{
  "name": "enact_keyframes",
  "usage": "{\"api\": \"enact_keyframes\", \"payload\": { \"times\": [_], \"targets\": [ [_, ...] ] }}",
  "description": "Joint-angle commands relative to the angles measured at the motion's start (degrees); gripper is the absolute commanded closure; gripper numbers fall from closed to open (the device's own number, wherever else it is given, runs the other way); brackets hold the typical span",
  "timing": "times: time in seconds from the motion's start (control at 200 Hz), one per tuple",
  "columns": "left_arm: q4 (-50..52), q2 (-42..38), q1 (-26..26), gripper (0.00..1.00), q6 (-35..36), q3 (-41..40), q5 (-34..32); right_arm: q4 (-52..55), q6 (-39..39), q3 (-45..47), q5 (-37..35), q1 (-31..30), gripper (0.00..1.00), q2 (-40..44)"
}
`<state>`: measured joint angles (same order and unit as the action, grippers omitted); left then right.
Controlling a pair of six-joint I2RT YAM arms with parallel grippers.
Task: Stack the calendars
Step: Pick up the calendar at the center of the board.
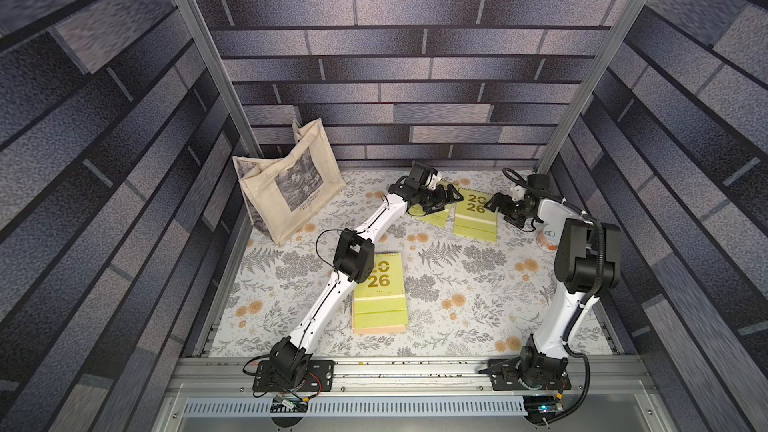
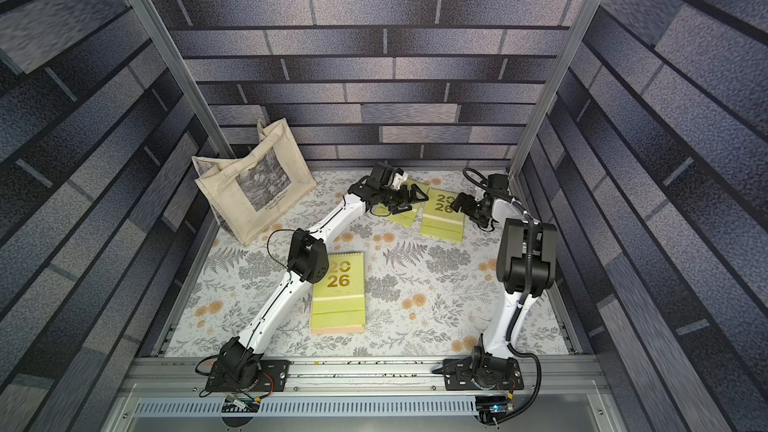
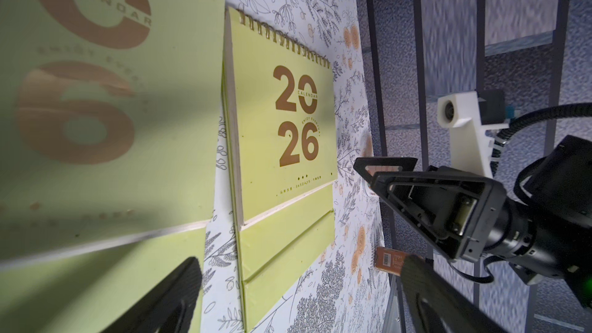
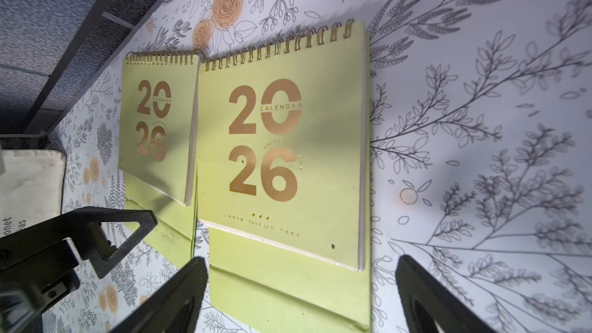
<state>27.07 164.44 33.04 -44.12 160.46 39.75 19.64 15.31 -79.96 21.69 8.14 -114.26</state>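
At the far side of the floral table [image 1: 457, 284], the left gripper [image 1: 448, 203] hangs open-jawed over one lime-green calendar [image 1: 438, 222], while the right gripper [image 1: 494, 205], jaws spread and empty, sits just beside a second lime-green calendar [image 1: 476, 218], gold "2026" face-up.

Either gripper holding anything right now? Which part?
Nothing held. Left gripper and right gripper both stand open; the far green calendars lie flat on the table.

A cream tote bag [image 1: 286, 184] stands on the floral mat [image 1: 457, 284] beside brick-patterned walls [image 1: 415, 56].
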Motion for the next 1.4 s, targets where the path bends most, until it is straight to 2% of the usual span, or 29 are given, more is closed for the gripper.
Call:
{"api": "enact_keyframes", "payload": {
  "times": [0.0,0.601,1.082,1.398],
  "targets": [
    [-3.1,1.35,0.45,0.0,-2.26,1.91,-0.83,-0.8,-1.24,-2.28,0.16,0.11,0.06,-1.27],
    [-7.0,3.42,1.45,0.0,-6.88,1.91,-2.17,1.91,-2.41,-9.07,2.54,0.12,0.06,-11.02],
    [-7.99,4.22,3.26,0.0,-9.36,1.96,-4.22,1.72,-2.31,-7.06,5.27,0.12,0.06,-10.11],
    [-5.3,6.2,4.91,0.0,-9.0,1.88,-8.92,1.54,-2.35,-4.67,6.45,-0.06,0.06,-8.84]
  ]
}}
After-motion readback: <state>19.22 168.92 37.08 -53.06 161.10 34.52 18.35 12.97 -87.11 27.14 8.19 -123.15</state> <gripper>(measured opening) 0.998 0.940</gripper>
